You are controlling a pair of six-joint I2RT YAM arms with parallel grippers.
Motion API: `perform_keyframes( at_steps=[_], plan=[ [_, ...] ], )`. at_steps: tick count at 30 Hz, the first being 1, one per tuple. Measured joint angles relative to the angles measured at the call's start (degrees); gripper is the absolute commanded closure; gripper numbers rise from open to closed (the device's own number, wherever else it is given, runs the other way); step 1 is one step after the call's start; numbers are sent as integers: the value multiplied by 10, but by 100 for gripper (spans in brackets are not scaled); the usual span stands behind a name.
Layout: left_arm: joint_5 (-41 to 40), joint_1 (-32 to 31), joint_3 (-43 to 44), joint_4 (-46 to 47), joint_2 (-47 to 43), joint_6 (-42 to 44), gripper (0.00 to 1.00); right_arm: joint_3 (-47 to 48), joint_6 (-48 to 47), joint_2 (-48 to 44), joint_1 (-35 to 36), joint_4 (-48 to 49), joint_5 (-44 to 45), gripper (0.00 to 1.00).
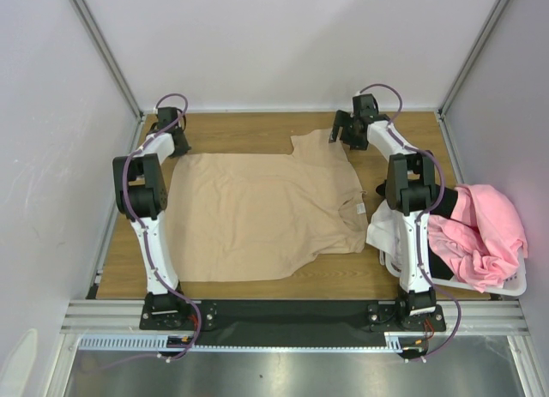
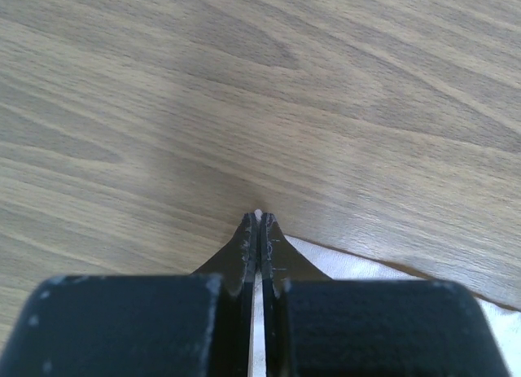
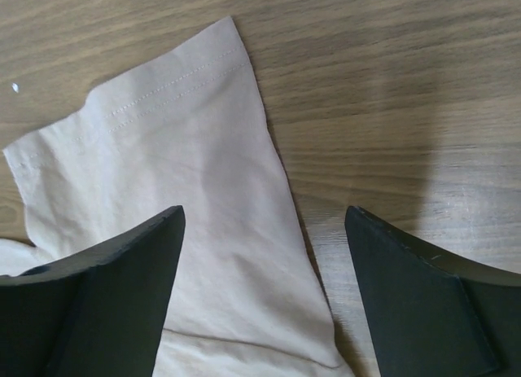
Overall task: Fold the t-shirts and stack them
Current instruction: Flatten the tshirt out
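Item 1: tan t-shirt, lying spread flat across the middle of the desk, collar pointing right.
Item 2: your left hand, sitting by the shirt's far left corner with its fingers pressed together. You cannot tell whether cloth is pinched between them.
Item 3: your right hand, hovering spread wide over the far sleeve.
Item 4: pink t-shirt and white t-shirt, lying heaped over the laundry basket at the desk's right edge.
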Motion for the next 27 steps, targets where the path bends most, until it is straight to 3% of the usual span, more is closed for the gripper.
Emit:
perform_keyframes(
  at_steps=[27],
  plan=[
    [0, -2, -5, 0, -4, 5, 100, -12, -75, -4, 37, -21, 77, 43]
  ],
)
